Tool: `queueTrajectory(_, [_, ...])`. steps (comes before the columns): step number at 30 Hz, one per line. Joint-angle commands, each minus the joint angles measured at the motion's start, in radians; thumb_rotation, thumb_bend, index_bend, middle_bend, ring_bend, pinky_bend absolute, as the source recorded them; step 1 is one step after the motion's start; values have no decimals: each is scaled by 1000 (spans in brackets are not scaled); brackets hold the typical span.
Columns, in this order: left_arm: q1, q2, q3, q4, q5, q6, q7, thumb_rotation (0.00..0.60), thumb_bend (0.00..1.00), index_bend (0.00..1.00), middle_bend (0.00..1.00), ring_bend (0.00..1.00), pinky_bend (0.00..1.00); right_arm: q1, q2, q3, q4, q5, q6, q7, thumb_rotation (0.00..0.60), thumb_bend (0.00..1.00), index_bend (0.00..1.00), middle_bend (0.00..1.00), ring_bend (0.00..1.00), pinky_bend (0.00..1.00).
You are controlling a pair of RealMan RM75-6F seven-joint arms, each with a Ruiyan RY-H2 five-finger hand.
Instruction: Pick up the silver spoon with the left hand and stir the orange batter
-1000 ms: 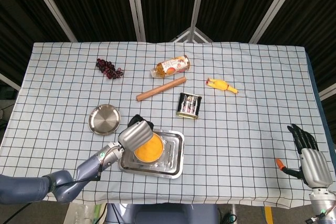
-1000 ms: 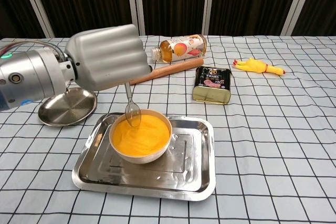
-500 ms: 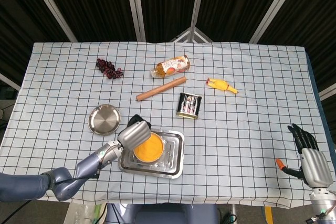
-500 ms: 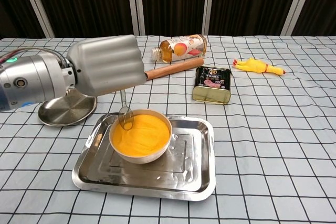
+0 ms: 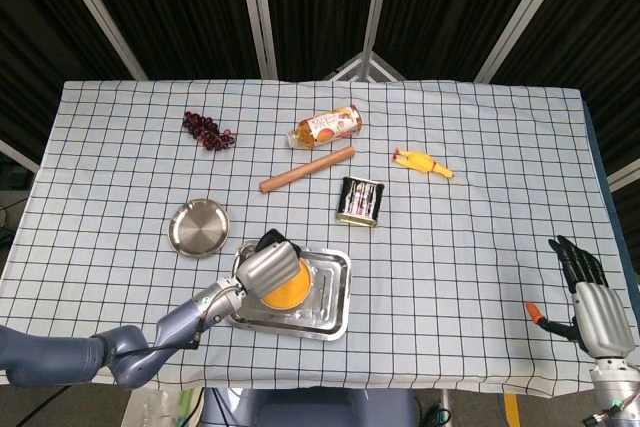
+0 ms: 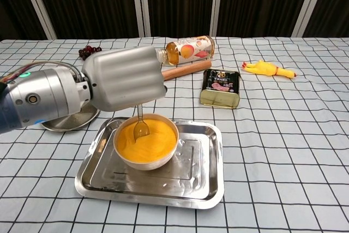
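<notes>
Left hand [image 6: 124,77] fingers curled around the handle of the silver spoon [image 6: 140,125]; spoon bowl dipped in the orange batter [image 6: 146,139]. Batter sits in a white bowl [image 6: 155,162] on a steel tray [image 6: 206,178]. Right hand [image 5: 592,309] idle, fingers apart, well away. Risk: the spoon catching the rim could tip or slide the bowl; fast strokes could slop batter.

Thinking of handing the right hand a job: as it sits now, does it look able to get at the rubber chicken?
Probably yes. The right hand is open at the table's near right edge, and only bare checked cloth lies between it and the rubber chicken; whether the arm stretches that far is unclear.
</notes>
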Motion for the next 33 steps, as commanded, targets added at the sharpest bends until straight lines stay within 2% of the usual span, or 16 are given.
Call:
queueTrajectory(1, [1,1,-7,-14,-1,7,-3,600,571,790,1000,1000,1000,0,0,0,0,0,-1,0,600,339,0,0,0,0])
queueTrajectory(16, [-4,63,-9,-67,2,0,45,600,572,791,1000,1000,1000,0,0,0,-1,3,-2,0,600,338,0,0,0,0])
queueTrajectory(23, [-61,101,-3,-73,39,-74,147,600,571,790,1000,1000,1000,1,0,1,0,4,-4,-3,600,339,0,0,0,0])
queueTrajectory(33, [-133,129,35,-93,143,-174,316,600,570,791,1000,1000,1000,0,0,3,1,8,-2,3,600,339,0,0,0,0])
